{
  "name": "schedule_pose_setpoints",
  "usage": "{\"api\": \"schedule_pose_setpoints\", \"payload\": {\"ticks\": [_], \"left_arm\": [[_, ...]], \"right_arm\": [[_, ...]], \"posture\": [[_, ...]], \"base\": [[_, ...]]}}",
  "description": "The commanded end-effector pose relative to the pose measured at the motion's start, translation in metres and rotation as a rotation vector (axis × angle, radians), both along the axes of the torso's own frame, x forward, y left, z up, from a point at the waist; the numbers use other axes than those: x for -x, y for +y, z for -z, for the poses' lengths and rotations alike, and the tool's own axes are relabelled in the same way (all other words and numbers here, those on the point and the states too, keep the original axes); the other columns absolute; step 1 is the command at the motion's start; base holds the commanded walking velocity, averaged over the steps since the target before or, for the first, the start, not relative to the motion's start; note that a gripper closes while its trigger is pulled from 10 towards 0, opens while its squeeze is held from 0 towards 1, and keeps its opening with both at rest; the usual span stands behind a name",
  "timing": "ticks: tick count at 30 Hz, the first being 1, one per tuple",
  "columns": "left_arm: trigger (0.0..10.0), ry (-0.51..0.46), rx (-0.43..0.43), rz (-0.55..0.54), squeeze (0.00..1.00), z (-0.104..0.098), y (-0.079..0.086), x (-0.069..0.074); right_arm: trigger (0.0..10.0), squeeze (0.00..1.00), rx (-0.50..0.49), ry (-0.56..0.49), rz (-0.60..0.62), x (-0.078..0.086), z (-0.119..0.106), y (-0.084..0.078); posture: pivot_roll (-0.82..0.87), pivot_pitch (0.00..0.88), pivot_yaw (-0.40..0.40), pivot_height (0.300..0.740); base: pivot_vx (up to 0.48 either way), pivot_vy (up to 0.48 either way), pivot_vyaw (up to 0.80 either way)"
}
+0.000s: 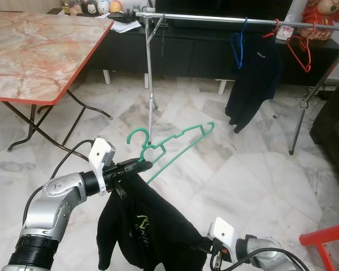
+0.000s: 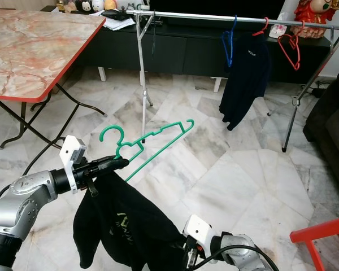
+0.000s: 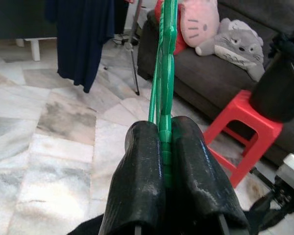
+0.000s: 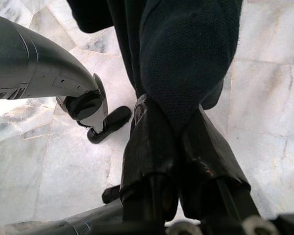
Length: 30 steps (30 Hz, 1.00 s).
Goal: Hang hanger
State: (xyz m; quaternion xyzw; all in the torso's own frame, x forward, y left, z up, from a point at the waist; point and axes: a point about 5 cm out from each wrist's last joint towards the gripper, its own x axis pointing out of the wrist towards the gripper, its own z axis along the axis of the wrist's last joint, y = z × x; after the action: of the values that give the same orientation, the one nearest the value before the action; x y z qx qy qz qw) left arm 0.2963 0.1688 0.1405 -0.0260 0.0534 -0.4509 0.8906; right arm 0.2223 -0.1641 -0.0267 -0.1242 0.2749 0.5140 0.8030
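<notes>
One green hanger (image 1: 175, 144) is pinched in the left gripper (image 1: 137, 167), low over the floor and well short of the rail (image 1: 226, 21). A black garment (image 1: 141, 226) droops from it, its lower edge clamped by the right gripper (image 4: 179, 147). To hang it well, I would lift the hook above the rail's bare stretch, then lower it on. A dark shirt (image 1: 254, 79), blue hanger (image 1: 237, 48) and red hanger (image 1: 299, 51) crowd the rail's right; a table (image 1: 39, 51) stands left.
</notes>
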Motion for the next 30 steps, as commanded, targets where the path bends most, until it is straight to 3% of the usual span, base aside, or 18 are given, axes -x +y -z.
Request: {"api": "schedule_pose_setpoints", "payload": {"ticks": [1,3,6,8,10,11,16,22,28,29,30], "left_arm": [[10.0,-0.062,0.027,-0.014,0.00,-0.015,0.000,-0.004],[10.0,-0.073,0.110,-0.055,0.00,-0.023,-0.002,-0.008],[10.0,-0.068,0.155,-0.075,0.00,-0.027,-0.003,-0.010],[10.0,-0.073,0.254,-0.100,0.00,-0.036,-0.008,-0.013],[10.0,-0.073,0.254,-0.100,0.00,-0.036,-0.008,-0.013],[10.0,-0.085,0.341,-0.151,0.00,-0.044,-0.011,-0.018],[10.0,-0.095,0.408,-0.209,0.00,-0.050,-0.011,-0.023],[10.0,-0.111,0.546,-0.443,0.00,-0.062,0.005,-0.039],[10.0,-0.110,0.565,-0.473,0.00,-0.065,0.007,-0.039],[10.0,-0.108,0.558,-0.464,0.00,-0.065,0.006,-0.038],[10.0,-0.107,0.497,-0.414,0.00,-0.062,0.002,-0.036]], "right_arm": [[0.0,0.00,0.005,-0.008,0.004,-0.001,-0.001,-0.002],[0.0,0.00,0.004,-0.011,0.007,-0.002,-0.002,-0.002],[0.0,0.00,0.003,-0.014,0.010,-0.002,-0.002,-0.002],[0.0,0.00,-0.001,-0.018,0.011,-0.003,-0.002,0.000],[0.0,0.00,-0.001,-0.018,0.011,-0.003,-0.002,0.000],[0.0,0.00,-0.007,-0.016,0.008,-0.002,-0.002,0.002],[0.0,0.00,-0.014,-0.011,0.003,-0.001,-0.001,0.004],[0.0,0.00,-0.018,-0.007,-0.001,0.000,-0.001,0.005],[0.0,0.00,-0.024,-0.004,-0.006,0.000,-0.001,0.007],[0.0,0.00,-0.025,-0.003,-0.008,0.000,-0.001,0.008],[0.0,0.00,-0.025,-0.003,-0.009,0.000,0.000,0.008]], "posture": [[0.03,0.053,-0.076,0.740],[0.03,0.053,-0.075,0.740],[0.03,0.053,-0.075,0.740],[0.03,0.054,-0.074,0.740],[0.03,0.054,-0.074,0.740],[0.03,0.054,-0.073,0.740],[0.03,0.053,-0.073,0.740],[0.03,0.051,-0.072,0.740],[0.03,0.051,-0.072,0.740],[0.03,0.051,-0.072,0.740],[0.03,0.051,-0.072,0.740]], "base": [[0.000,0.000,0.00],[0.000,0.000,0.00],[0.000,0.000,0.00],[0.000,0.000,0.00],[0.000,0.000,0.00],[0.000,0.000,0.00],[0.000,0.000,0.00],[0.000,0.000,0.00],[0.000,0.000,0.00],[0.000,0.000,0.00],[0.000,0.000,0.00]]}}
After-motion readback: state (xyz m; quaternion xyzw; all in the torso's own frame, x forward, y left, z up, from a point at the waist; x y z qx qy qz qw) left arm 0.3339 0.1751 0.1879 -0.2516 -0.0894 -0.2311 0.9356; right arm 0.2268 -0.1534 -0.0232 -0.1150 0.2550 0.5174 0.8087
